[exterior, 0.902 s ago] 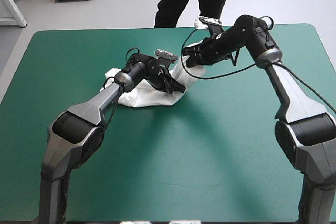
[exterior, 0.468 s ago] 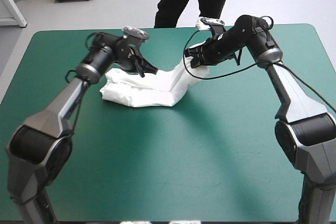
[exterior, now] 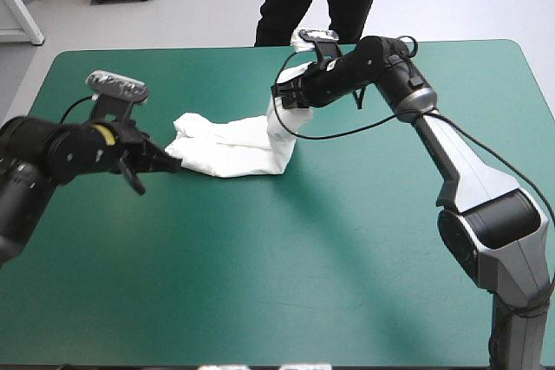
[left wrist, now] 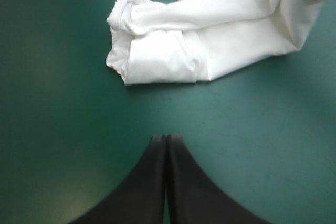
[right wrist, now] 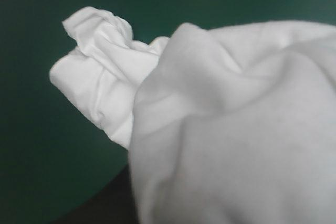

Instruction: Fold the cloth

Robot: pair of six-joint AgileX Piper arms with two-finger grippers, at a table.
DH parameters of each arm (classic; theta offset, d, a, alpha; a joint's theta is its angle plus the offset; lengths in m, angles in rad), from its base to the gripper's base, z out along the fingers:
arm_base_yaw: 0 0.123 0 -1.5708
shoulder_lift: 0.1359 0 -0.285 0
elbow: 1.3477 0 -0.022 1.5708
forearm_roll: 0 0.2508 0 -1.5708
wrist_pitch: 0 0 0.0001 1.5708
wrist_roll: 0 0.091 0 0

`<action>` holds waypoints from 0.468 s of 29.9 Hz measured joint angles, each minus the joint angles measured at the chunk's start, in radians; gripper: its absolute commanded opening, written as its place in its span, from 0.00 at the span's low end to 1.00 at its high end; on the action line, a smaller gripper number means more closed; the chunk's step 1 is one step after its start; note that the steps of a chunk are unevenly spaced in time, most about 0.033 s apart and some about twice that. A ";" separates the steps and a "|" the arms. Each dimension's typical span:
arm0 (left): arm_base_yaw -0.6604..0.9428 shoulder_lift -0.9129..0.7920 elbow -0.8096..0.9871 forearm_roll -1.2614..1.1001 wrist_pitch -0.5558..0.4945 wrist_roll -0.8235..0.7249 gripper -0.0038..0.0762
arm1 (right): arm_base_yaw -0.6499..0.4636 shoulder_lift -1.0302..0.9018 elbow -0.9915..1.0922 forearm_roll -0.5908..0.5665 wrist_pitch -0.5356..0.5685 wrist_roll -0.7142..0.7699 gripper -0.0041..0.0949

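Left jaws closed and empty, T-shirt (left wrist: pixel 210 40) just ahead, right jaws pinching its raised end.

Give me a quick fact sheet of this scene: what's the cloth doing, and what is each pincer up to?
Cloth: white T-shirt, crumpled, one end lifted off the teal-green table
Left pincer: shut, empty, apart from the T-shirt's low end
Right pincer: shut on the T-shirt's raised end
Fold: not yet done
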State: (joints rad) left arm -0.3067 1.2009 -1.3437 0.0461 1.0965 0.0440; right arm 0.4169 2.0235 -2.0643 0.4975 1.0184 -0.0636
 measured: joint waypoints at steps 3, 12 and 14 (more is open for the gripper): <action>0.000 -0.142 0.104 0.000 0.000 0.000 0.04 | 0.053 0.026 -0.001 0.003 -0.093 0.001 0.03; 0.000 -0.419 0.220 -0.001 0.020 -0.008 0.04 | 0.169 0.174 -0.001 0.049 -0.254 0.042 0.07; 0.000 -0.436 0.223 -0.001 0.044 -0.009 0.04 | 0.182 0.201 -0.001 0.096 -0.268 0.041 0.21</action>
State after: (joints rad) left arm -0.3067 0.7653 -1.1204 0.0450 1.1402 0.0354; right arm 0.5985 2.2249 -2.0655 0.5939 0.7501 -0.0227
